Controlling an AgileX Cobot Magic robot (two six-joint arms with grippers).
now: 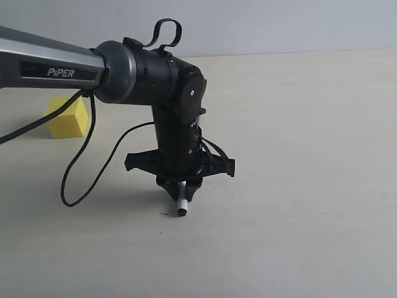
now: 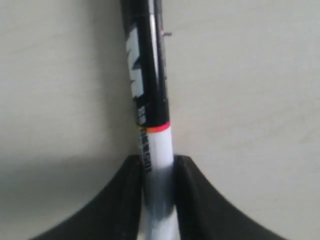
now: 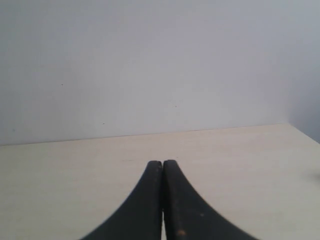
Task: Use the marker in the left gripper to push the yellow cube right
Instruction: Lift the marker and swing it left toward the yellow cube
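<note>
Pale table (yellow cube on it)

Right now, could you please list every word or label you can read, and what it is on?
"PiPER": on the grey arm link.
White print on the marker, black part: too blurred to read.
Small black print on its white barrel: too small to read.
The yellow cube shows no text.
</note>
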